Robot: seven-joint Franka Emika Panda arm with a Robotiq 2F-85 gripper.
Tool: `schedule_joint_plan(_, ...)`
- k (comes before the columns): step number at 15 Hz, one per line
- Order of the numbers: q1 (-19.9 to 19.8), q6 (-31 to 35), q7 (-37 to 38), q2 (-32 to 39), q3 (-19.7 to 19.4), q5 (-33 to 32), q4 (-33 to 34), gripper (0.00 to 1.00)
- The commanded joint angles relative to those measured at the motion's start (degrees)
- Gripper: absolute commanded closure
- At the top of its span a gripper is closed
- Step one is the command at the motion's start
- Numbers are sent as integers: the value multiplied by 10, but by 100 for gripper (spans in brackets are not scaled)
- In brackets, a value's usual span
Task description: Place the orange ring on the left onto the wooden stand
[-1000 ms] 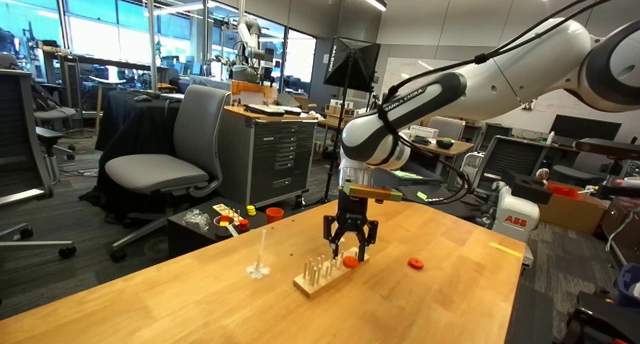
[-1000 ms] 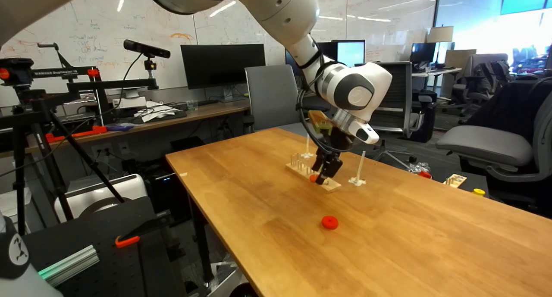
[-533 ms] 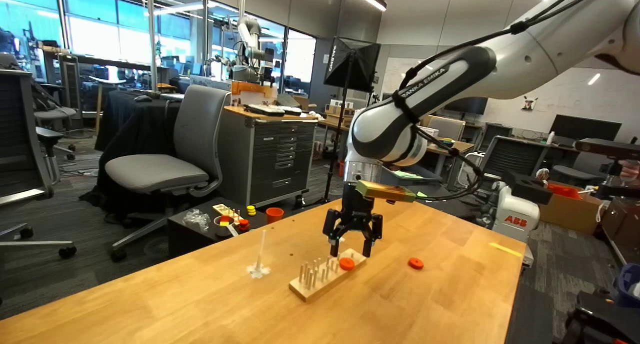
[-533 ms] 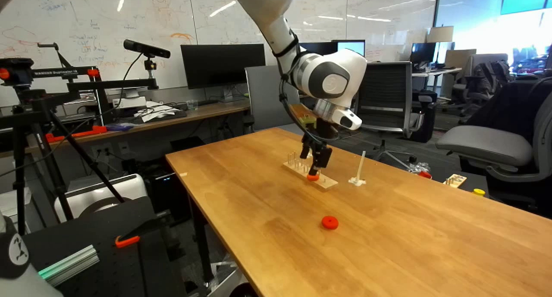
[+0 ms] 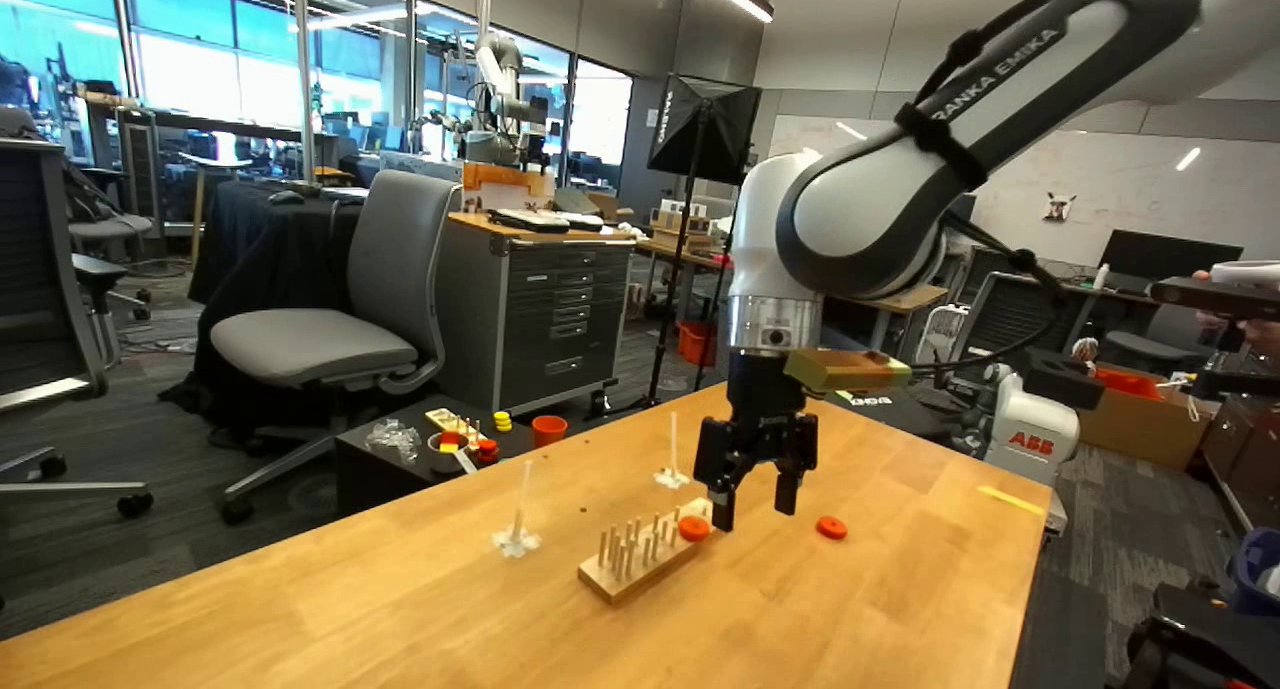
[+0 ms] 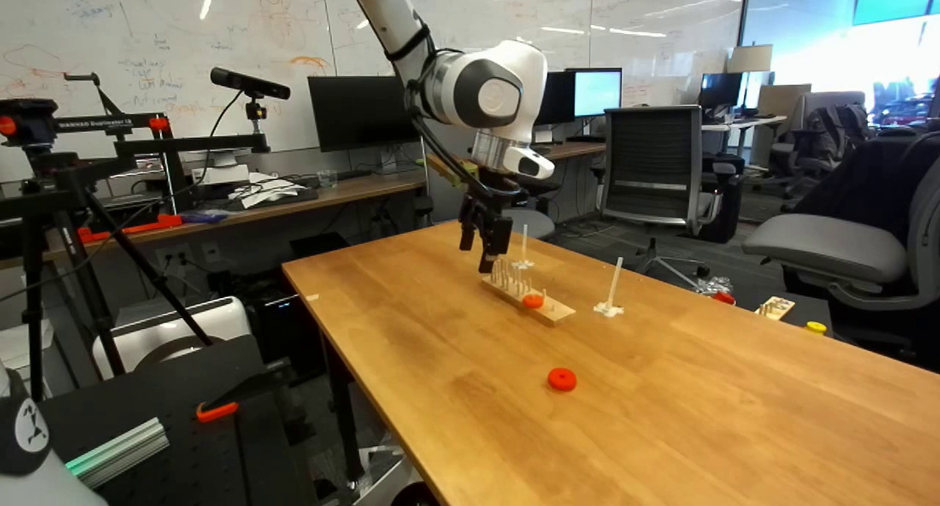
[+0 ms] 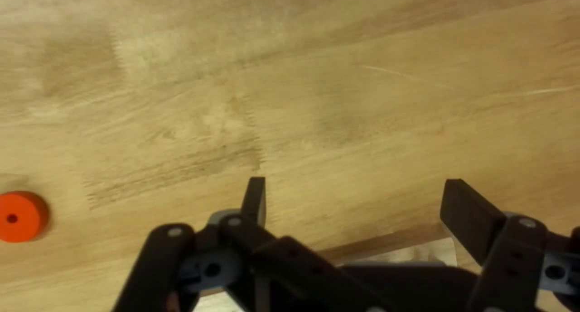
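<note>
In an exterior view, the black two-fingered pincer (image 5: pixel 755 512) hangs above the light-brown wooden surface (image 5: pixel 400 609), carried by the white and grey robot arm (image 5: pixel 990 89). Its two fingers (image 5: pixel 722 509) are spread. To the left of the pincer lies the small, oblong, pegged stand (image 5: pixel 655 567) of pale wood; one end of it is hidden by the pincer. On this stand, just left of the pincer, rests the flat, round, orange-red ring (image 5: pixel 693 528); how it is seated there cannot be told.

In an exterior view, a matching ring (image 6: pixel 562 379), equally flat and orange-red, lies on the surface, well apart from the pincer, below it and to the right. The ring on the stand is in the same direction from the pincer, but nearer, and it is apart from the fingers. Also to the right of the pincer rises a thin, upright, whitish rod (image 6: pixel 524 245), and farther a similar rod (image 6: pixel 614 286).

In the wrist view, the pincer enters from the bottom with its fingers wide apart, and the wood of the surface shows between them. The matching ring is far to the left of the pincer, cut by the border of the view. Below the pincer a part of the stand can be seen; most of it is covered.
</note>
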Motion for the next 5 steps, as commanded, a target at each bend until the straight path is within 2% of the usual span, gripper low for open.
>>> schedule_joint_plan(1,18,-9,32,-96,1,-27,-85,0)
schedule_joint_plan(2,6,-4,14,-41,5,-14,-37,0)
schedule_joint_plan(5,11,-6,21,-77,7,-16,-68,0)
